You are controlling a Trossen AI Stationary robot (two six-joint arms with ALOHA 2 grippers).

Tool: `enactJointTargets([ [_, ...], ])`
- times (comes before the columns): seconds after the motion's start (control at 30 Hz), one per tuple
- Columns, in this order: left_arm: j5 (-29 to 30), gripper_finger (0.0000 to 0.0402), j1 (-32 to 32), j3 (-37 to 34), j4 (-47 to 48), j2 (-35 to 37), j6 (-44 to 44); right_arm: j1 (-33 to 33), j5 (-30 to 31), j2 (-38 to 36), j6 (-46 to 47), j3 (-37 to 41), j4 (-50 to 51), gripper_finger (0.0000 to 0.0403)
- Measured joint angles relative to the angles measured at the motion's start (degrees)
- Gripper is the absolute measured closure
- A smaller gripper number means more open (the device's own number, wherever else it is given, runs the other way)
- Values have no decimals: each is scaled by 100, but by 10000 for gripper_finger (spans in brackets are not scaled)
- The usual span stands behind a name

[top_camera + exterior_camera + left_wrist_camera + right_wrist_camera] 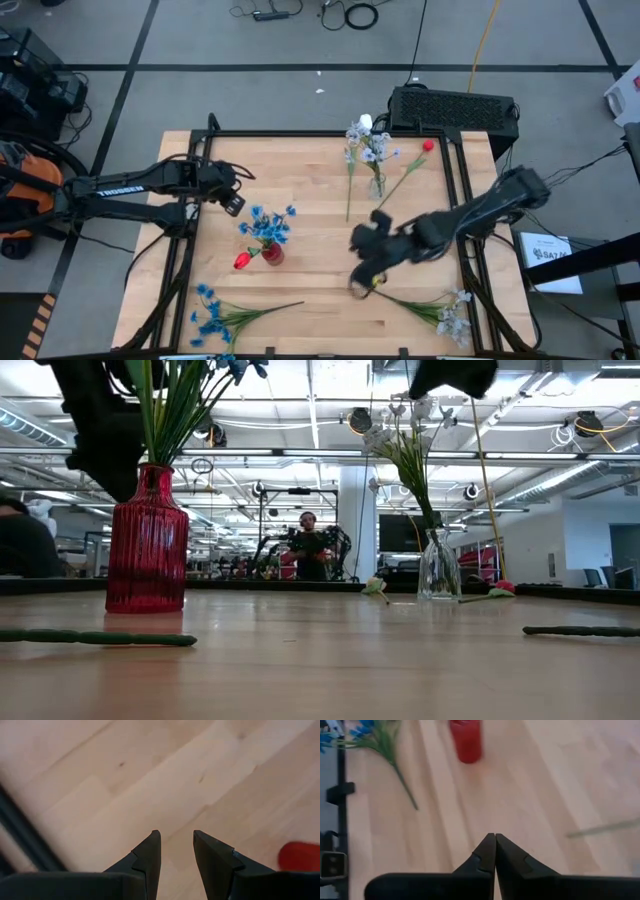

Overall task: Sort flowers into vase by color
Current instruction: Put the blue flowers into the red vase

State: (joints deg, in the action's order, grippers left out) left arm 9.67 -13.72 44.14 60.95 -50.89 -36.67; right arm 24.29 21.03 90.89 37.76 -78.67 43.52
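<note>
A red vase (272,254) (147,540) holds bright blue flowers (266,226), and a red tulip (242,261) shows at its side. A clear vase (376,186) (438,565) holds pale sprays (366,142). A second red tulip (427,146) lies on the table near the far edge. A blue bunch (213,316) lies near-left and pale bluish-white sprays (448,318) lie near-right. My left gripper (233,204) (176,832) hovers open, left of the red vase. My right gripper (358,280) (495,835) is shut near the pale sprays' stem end, with nothing visible between its fingers.
A loose green stem (348,192) lies beside the clear vase. A black frame (300,134) borders the wooden table (310,270), and a black box (452,108) sits behind the far edge. In the low view, stems (100,638) (580,630) lie on the near table.
</note>
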Motion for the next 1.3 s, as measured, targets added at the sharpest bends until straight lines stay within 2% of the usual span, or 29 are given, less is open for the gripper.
enactJointTargets([
  [0.27,-10,281,0,0,464,0,273,221,7,2004,-625,-1822,-148,403],
  [0.5,-57,281,1,0,461,0,416,185,-32,3504,-1949,-3134,-1388,391],
  [0.6,-57,281,1,0,456,-2,413,151,-66,4079,-2337,-3715,-1817,367],
  [0.7,-57,281,-1,0,453,-2,400,96,-454,4623,-2543,-4230,-2081,334],
  [0.93,-57,281,-1,0,452,2,398,4,-1044,5701,-2568,-5262,-2282,240],
  [1.13,-55,281,-1,0,403,4,273,-109,-1250,6200,-2524,-5381,-2467,181],
  [1.3,-52,281,-1,0,394,3,268,-206,-1539,6421,-2511,-5384,-3211,163],
])
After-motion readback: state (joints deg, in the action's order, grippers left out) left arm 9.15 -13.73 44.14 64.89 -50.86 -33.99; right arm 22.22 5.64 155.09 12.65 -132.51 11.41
